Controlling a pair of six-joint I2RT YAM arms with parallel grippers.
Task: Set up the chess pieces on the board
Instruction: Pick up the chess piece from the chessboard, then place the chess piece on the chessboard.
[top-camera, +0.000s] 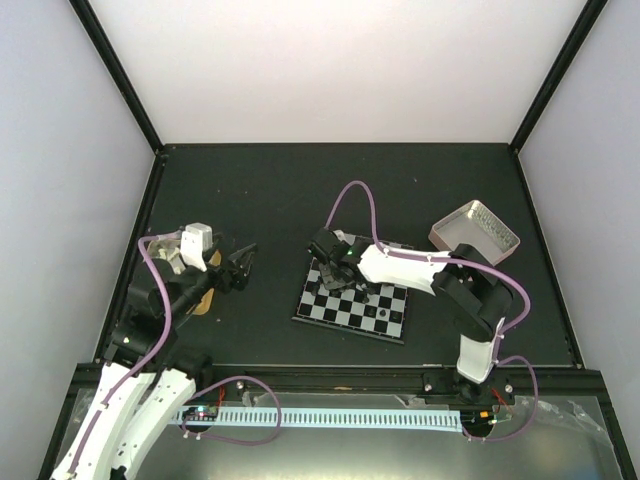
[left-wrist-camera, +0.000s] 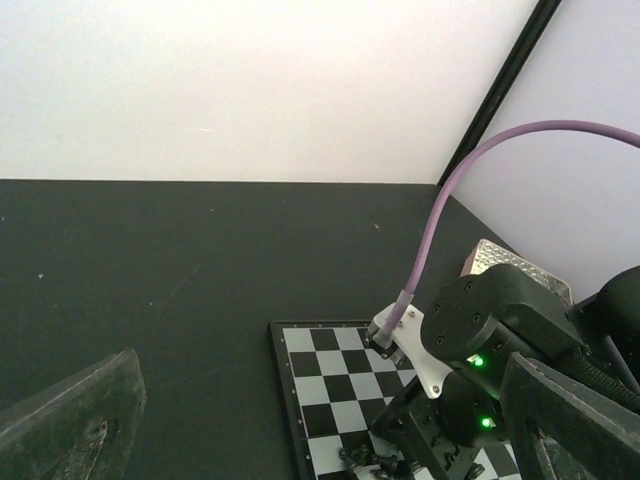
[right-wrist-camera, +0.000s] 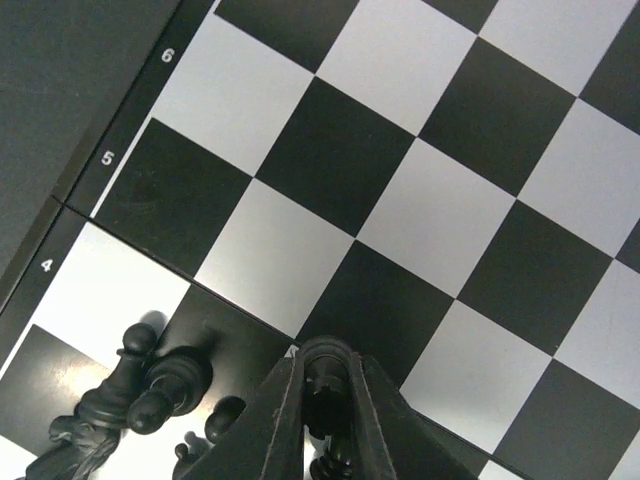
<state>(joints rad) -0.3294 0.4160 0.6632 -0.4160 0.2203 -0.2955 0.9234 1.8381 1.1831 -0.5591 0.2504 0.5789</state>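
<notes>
The right gripper (right-wrist-camera: 327, 354) is lowered over the chessboard (right-wrist-camera: 430, 210), near the edge with the rank numbers. Its fingers are drawn nearly together around one small black piece (right-wrist-camera: 322, 386), so a grip on that piece is judged. Contact on both pads cannot be confirmed, since the piece is mostly hidden between the fingers.

Other loose pieces (right-wrist-camera: 135, 400) are heaped just beside the gripper, on the squares by rank 4. Several are lying over and touching each other. In the top view one more piece (top-camera: 385, 314) is seen alone toward the board's near right side.

The left gripper (top-camera: 243, 268) is parked well apart from the board with its jaws spread wide, and nothing is held.

Step in hand, as judged: one piece is being picked from the heap to be stood on its home square.

- A straight vertical lift is advised, so the neighbours are not dragged or knocked.
- The grip should be checked before travel. A tiny piece is easily pinched off-centre and can rotate.
- It should be lowered upright onto the centre of the square and released only once the base is flat.

A metal tray (top-camera: 476, 233) sits beyond the board on the right and is not involved.
</notes>
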